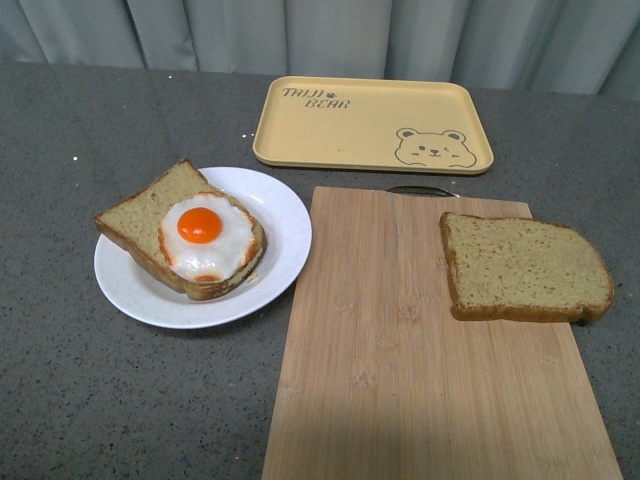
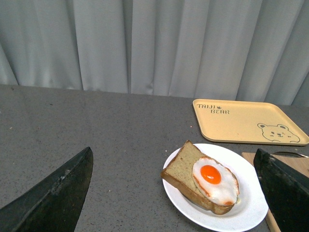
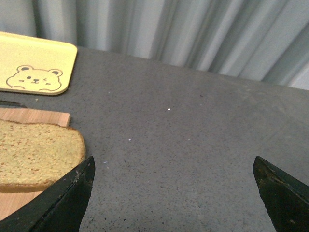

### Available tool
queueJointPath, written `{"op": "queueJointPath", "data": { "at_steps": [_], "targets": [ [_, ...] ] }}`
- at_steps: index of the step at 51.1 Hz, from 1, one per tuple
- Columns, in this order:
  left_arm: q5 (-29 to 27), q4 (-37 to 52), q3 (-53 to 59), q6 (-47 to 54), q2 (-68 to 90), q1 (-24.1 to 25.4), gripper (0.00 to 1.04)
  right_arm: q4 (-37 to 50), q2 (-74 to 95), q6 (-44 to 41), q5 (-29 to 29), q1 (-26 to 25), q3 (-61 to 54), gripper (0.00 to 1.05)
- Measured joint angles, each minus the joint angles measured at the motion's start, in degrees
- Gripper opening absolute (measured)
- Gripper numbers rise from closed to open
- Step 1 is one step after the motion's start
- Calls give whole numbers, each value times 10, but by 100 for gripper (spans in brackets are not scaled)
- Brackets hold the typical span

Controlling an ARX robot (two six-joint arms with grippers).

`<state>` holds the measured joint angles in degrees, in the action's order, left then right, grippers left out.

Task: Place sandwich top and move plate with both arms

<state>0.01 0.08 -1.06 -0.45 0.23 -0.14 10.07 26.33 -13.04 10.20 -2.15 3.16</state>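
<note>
Right gripper (image 3: 174,198) is spread wide and empty over bare counter (image 3: 193,135). The sandwich top (image 3: 36,154) lies outside the gap, just beside the finger on the yellow tray (image 3: 34,63) side, so the right arm is nearer. Left gripper (image 2: 171,193) is also spread and empty, with the plate (image 2: 251,208) and egg slice (image 2: 212,181) near one finger. In the front view the top sits at the cutting board's (image 1: 400,340) right edge, long axis across the robot, rounded end outward. Neither arm shows there, and the right wrist view cuts the slice off.
</note>
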Motion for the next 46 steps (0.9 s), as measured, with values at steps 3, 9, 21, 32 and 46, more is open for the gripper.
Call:
{"op": "queueJointPath", "data": {
  "at_steps": [3,9,21,32,46],
  "targets": [
    [0,0,0,0,0,0,98,48,79,-1,-38,-23,15,95],
    [0,0,0,0,0,0,98,94,236,18,-111,-59,61,95],
    [0,0,0,0,0,0,98,-8,541,94,-299,-130,211,95],
    [0,0,0,0,0,0,98,-21,726,138,-393,-146,317,95],
    [0,0,0,0,0,0,98,-18,843,207,-447,-116,386,95]
  ]
}}
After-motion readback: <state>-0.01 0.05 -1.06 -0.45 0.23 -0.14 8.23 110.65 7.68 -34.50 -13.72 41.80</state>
